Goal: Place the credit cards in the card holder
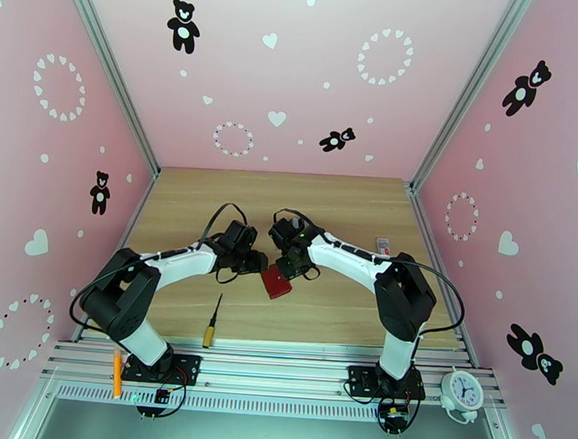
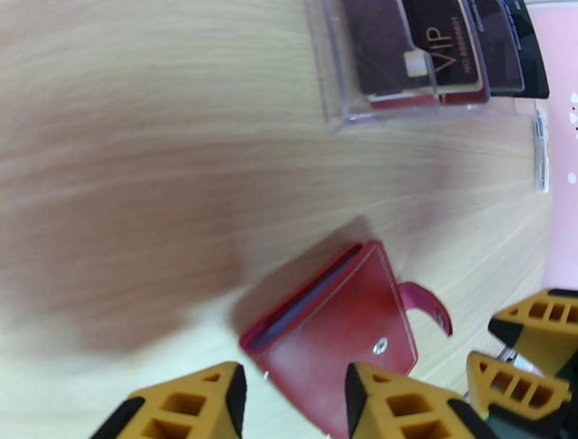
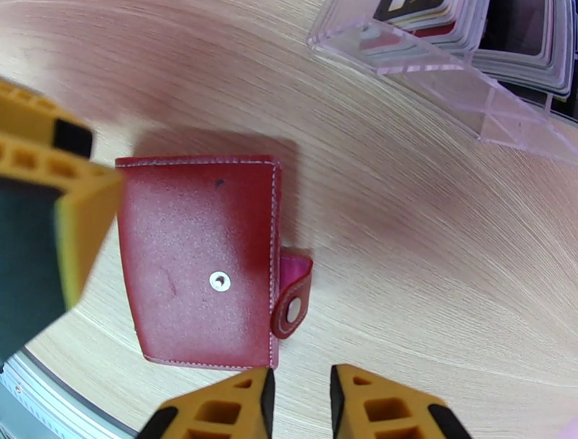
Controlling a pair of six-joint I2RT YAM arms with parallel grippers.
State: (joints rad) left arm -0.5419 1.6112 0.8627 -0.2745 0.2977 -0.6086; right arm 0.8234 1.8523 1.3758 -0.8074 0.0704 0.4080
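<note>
Dark red leather folding card holder (image 3: 195, 260) closed, tab (image 3: 292, 307) unsnapped. Left gripper (image 2: 292, 383) half-open over its edge, right gripper (image 3: 300, 383) partly open beside tab, both empty. Dark plastic credit cards (image 2: 433, 58) beyond it. Pin one cover, lift other.

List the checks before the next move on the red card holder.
1. The card holder in sight of both wrist cameras: ok.
2. Its snap tab undone: ok.
3. Opened to its slots: not ok, folded shut.
4. The right gripper empty, jaws apart: ok.
5. The left gripper touching the card holder: cannot tell.
6. A card in hand: not ok; credit cards sit in the clear rack.
</note>
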